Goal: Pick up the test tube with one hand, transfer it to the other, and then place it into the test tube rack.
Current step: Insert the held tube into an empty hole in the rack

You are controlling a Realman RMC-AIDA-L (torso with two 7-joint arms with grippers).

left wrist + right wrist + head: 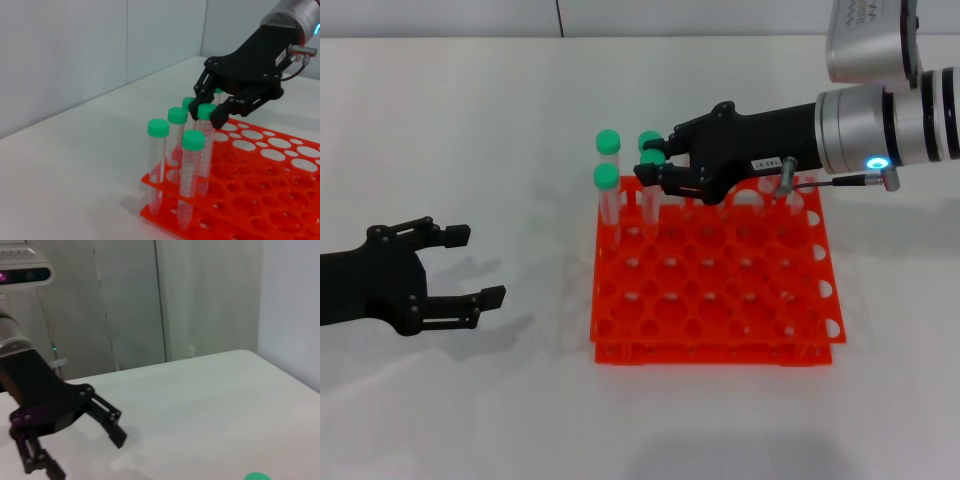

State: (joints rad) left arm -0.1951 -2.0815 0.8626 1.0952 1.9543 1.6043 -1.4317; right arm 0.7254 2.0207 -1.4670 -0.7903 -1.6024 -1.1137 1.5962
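The orange-red test tube rack (720, 320) sits in the middle of the table, seen close up in the left wrist view (280, 200). My right gripper (655, 166), on the silver-white arm, reaches over the rack's far left corner and is shut on the green cap of a test tube (204, 150). That tube stands upright with its lower end down in a rack hole. The same gripper (207, 116) shows its fingers on either side of the cap. My left gripper (475, 265) hovers low over the table to the rack's left, open and empty.
Several other green-capped tubes (158, 160) stand upright in the rack's far left holes, close around the held one. The rack's other holes hold nothing. In the right wrist view the left gripper (85, 452) hangs over bare white table.
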